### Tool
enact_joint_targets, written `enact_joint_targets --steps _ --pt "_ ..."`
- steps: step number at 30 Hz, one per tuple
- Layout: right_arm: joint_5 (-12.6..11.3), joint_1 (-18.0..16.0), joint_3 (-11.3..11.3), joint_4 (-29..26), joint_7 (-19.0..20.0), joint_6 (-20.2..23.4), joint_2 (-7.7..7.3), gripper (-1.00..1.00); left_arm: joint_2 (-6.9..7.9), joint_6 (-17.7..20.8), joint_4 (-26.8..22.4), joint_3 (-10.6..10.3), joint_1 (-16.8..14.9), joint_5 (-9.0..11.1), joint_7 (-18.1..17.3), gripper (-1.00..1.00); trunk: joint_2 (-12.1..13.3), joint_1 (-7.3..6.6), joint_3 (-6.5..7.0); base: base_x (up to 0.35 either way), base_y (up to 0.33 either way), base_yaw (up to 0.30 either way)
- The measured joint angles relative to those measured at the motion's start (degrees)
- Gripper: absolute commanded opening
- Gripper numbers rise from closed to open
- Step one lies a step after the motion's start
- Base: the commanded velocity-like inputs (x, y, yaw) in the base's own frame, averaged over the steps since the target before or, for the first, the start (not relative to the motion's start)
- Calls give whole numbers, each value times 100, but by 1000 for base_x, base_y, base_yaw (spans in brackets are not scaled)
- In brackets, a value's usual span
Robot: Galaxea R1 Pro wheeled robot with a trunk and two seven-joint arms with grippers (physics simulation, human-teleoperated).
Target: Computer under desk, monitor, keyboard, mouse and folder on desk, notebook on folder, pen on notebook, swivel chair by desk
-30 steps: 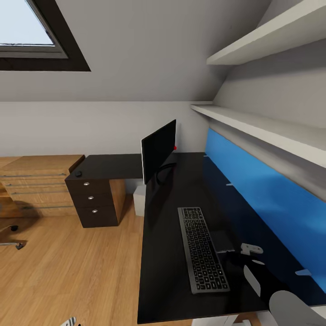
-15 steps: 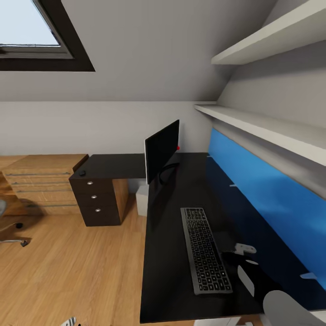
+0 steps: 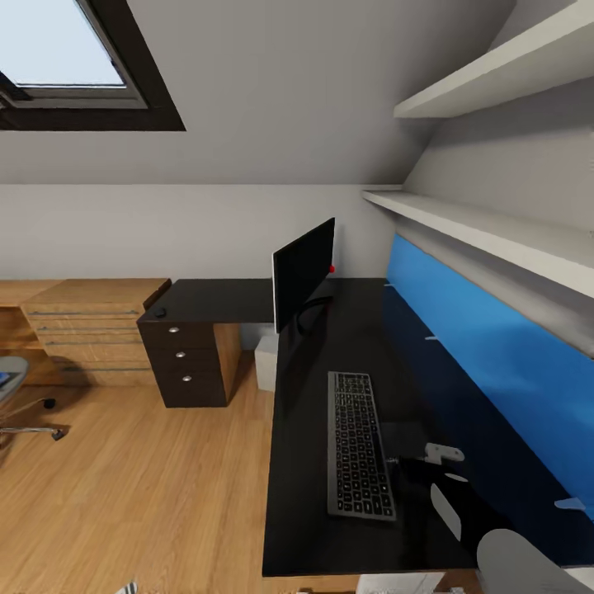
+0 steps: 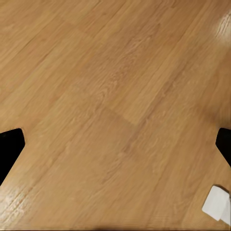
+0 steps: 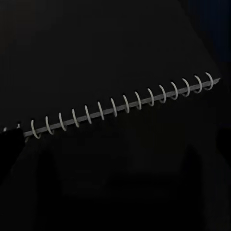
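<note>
The black desk (image 3: 330,330) carries the monitor (image 3: 304,272) at its corner and the keyboard (image 3: 356,445) nearer me. The mouse (image 3: 159,313) lies on the desk's far-left wing above the drawers. The computer (image 3: 266,363) stands under the desk. The dark notebook (image 3: 403,436) lies right of the keyboard, and its spiral binding (image 5: 120,108) crosses the right wrist view. Over it hovers my right gripper (image 5: 115,144), open. My left gripper (image 4: 115,144) hangs open over bare floor. The swivel chair (image 3: 21,404) is at the far left, with a blue sliver of the folder (image 3: 5,379) on its seat. The pen is out of view.
Light wooden low cabinets (image 3: 82,330) line the back wall left of the desk. A blue wall panel (image 3: 495,363) and white shelves (image 3: 495,231) run along the desk's right side. Wood floor (image 3: 140,478) stretches between me and the chair. A white block (image 4: 217,203) shows at the left wrist view's edge.
The head view has swung left, so most things sit further right in the picture and more of the swivel chair has come into view. The keyboard has turned on the desk, its near end shifting left.
</note>
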Motion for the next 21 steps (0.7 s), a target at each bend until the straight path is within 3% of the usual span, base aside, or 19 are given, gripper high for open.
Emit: enact_joint_targets --steps 7,21 --pt "-3 -1 3 0 0 -1 -1 100 -1 -3 29 3 2 -10 -7 100 0 -2 0 -159 75 0" --pt "-1 0 21 9 0 -1 8 100 0 -20 31 3 -2 -18 -8 100 0 -2 0 -19 165 22"
